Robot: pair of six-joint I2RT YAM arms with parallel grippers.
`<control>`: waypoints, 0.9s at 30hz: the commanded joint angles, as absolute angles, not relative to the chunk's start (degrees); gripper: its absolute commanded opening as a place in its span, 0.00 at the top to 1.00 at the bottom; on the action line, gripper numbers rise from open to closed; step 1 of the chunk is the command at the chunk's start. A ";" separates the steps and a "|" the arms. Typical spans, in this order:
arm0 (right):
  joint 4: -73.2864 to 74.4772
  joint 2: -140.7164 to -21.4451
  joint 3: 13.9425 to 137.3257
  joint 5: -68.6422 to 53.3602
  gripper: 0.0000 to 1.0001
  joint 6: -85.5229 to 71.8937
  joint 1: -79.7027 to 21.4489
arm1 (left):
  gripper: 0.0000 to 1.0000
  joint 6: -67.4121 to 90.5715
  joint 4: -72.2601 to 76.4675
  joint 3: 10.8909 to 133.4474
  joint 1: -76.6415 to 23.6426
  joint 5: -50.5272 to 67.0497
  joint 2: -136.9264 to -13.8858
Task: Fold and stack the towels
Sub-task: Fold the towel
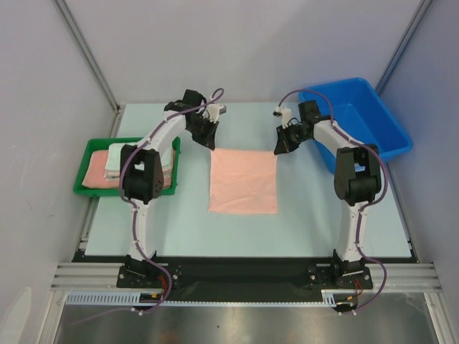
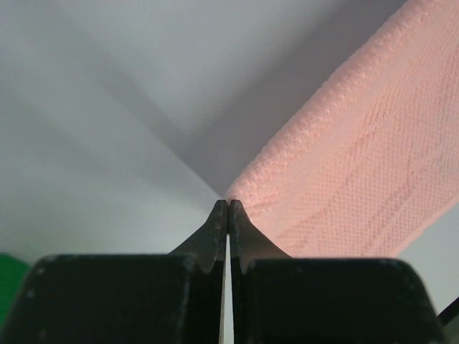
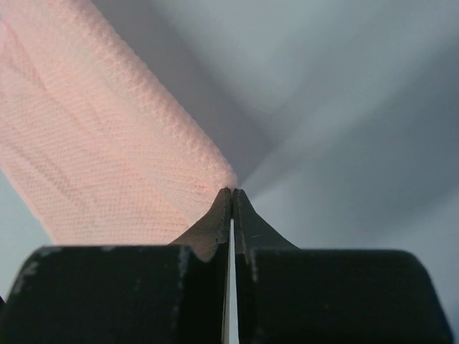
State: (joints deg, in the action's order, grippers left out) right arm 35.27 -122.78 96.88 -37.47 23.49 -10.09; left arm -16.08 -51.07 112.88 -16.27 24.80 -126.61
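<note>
This was a robotics lab test cell. Plain grey panels (image 1: 36, 143) on aluminium framing (image 1: 84, 50) walled in a pale table (image 1: 186, 229).

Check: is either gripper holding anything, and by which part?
Both hold the pink towel: the left gripper pinches its far left corner, the right gripper its far right corner.

A green plastic tray (image 1: 93, 191) is set nr the left edge of the table (image 1: 179, 229), abt mid-depth. A blue plastic bin (image 1: 373, 115) is placed at the far right corner, turned at an angle to the table's edges. The table top is seen as pale blue-green, matte. It is enclosed at the back & both sides by grey wall panels (image 1: 251, 43), joined by slanting alu. posts (image 1: 87, 54). Along the near edge, silver extrusion rails (image 1: 86, 276), a black plate (image 1: 244, 276), a white slotted cable duct (image 1: 237, 301) & a brushed metal sheet (image 1: 237, 326) are laid in turn.
</note>
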 commanded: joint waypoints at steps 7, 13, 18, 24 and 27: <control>21.28 -102.06 79.21 -29.80 1.00 17.85 -12.65 | 1.00 -16.17 -45.44 99.86 -18.36 21.98 -111.46; 17.84 -92.66 67.78 -26.11 1.00 12.22 -15.64 | 1.00 -14.42 -42.37 89.75 -21.35 19.60 -102.84; 16.43 -87.81 59.52 -20.40 1.00 7.30 -18.80 | 1.00 -12.31 -40.17 79.75 -23.81 18.90 -96.52; 17.14 -82.80 53.36 -15.74 1.00 1.59 -21.97 | 1.00 -9.76 -39.46 70.86 -26.10 18.29 -92.90; 18.10 -80.96 50.89 -14.68 1.00 0.26 -23.29 | 1.00 -8.35 -39.20 67.34 -27.24 17.32 -91.32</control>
State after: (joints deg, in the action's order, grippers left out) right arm 18.65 -84.29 52.16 -18.02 3.46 -22.28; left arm -10.61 -40.62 70.06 -26.00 18.68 -94.89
